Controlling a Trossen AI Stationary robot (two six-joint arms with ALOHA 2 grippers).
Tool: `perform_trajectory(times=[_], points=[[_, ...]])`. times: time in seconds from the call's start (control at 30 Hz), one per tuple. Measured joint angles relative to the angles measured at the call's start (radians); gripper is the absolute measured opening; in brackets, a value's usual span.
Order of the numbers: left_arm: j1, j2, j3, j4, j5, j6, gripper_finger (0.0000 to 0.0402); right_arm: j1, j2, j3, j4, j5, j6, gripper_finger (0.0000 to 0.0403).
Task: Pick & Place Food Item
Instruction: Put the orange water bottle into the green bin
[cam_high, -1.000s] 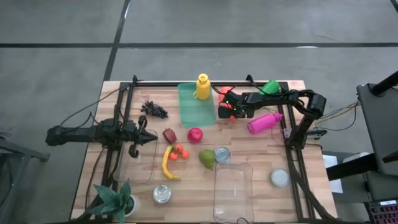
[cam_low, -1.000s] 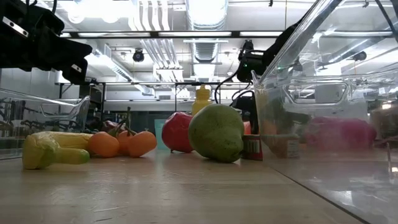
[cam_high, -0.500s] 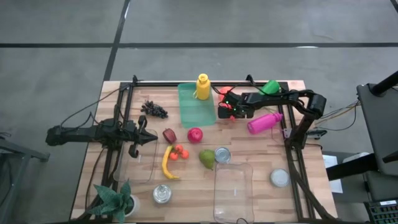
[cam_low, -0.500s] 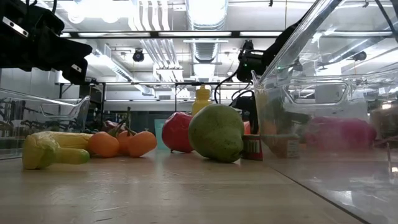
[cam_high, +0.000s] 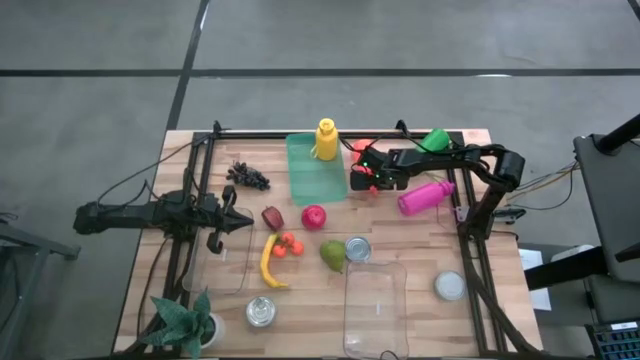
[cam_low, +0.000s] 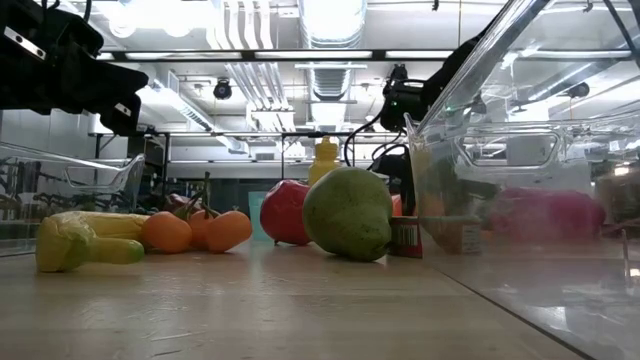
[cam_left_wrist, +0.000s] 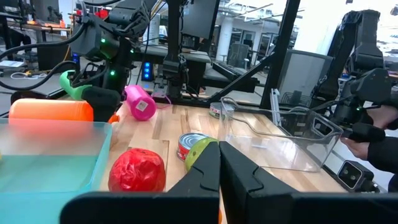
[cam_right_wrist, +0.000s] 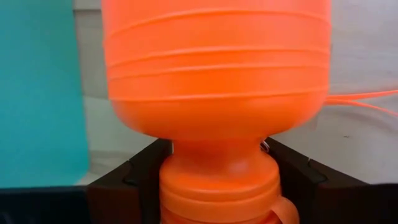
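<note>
An orange bottle (cam_right_wrist: 217, 68) lies on its side beside the teal tray (cam_high: 314, 168) at the table's far side, and my right gripper (cam_high: 368, 170) is shut on it. The left wrist view shows the bottle (cam_left_wrist: 50, 111) behind the tray's wall. Food lies mid-table: a red apple (cam_high: 314, 216), a green pear (cam_high: 332, 254), a yellow banana (cam_high: 267, 262), small orange fruits (cam_high: 288, 244) and dark grapes (cam_high: 248, 176). My left gripper (cam_high: 235, 222) waits shut at the table's left side, pointing level across the table. My right gripper pinches the orange bottle at its neck and cap (cam_right_wrist: 217, 180), one finger (cam_right_wrist: 140, 171) on each side. The fingers come from above, slanting steeply down, and lie across the bottle. Whether the bottle rests on the table or hangs just clear cannot be told.
A yellow bottle (cam_high: 326, 139) stands on the tray's far end. A pink bottle (cam_high: 425, 196) and a green object (cam_high: 436, 139) lie near the right arm. A tin can (cam_high: 357, 249), two clear containers (cam_high: 375, 308) (cam_high: 222, 250) and a potted plant (cam_high: 185, 320) stand nearer.
</note>
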Motion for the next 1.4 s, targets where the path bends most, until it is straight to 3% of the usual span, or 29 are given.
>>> perform_trajectory(times=[0.73,1.07,1.4], points=[[0.000,0.000,0.000,0.000,0.000,0.000,0.0001,0.000,-0.046,0.000,0.000,0.018,-0.005,0.0208],[0.000,0.000,0.000,0.000,0.000,0.000,0.0001,-0.001,-0.221,-0.001,-0.039,0.092,-0.030,0.0213],[0.000,0.000,0.000,0.000,0.000,0.000,0.0001,0.000,-0.459,-0.041,-0.038,0.036,-0.035,0.0200]])
